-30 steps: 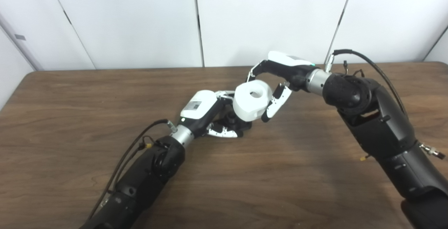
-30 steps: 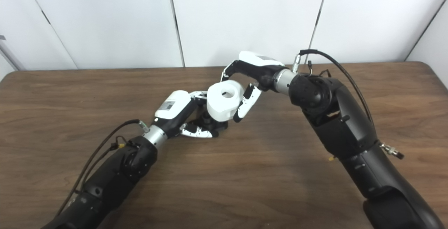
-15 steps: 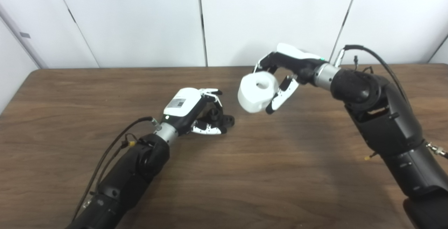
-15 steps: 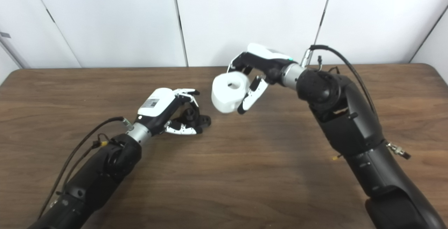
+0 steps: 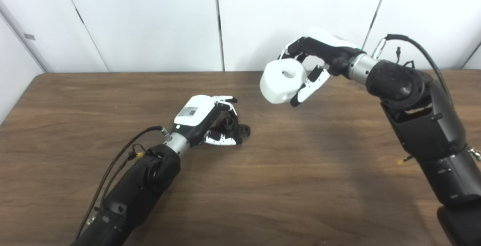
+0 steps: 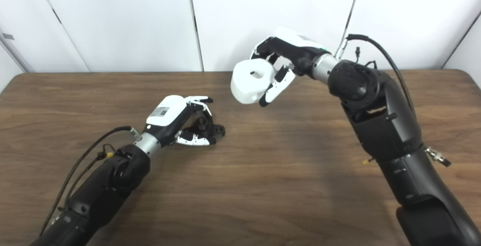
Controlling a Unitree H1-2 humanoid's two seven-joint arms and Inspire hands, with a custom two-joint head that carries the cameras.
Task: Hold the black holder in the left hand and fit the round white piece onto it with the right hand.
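The black holder (image 5: 233, 127) rests low on the wooden table (image 5: 285, 170) near its middle, with my left hand (image 5: 210, 120) shut around it; the fingers hide most of it. The round white piece (image 5: 282, 80), a thick ring with a centre hole, hangs in the air up and to the right of the holder. My right hand (image 5: 319, 56) is shut on it, fingers over the top and thumb along its right side. A clear gap separates the white piece (image 6: 251, 80) from the holder (image 6: 210, 130).
White wall panels (image 5: 150, 20) stand behind the table's far edge. Both dark forearms reach in from the bottom corners, each with a cable looping off the wrist.
One second ago the white piece sat against the holder. My right hand has since lifted it up and to the right, while my left hand drew the holder back left. The camera also shifted slightly.
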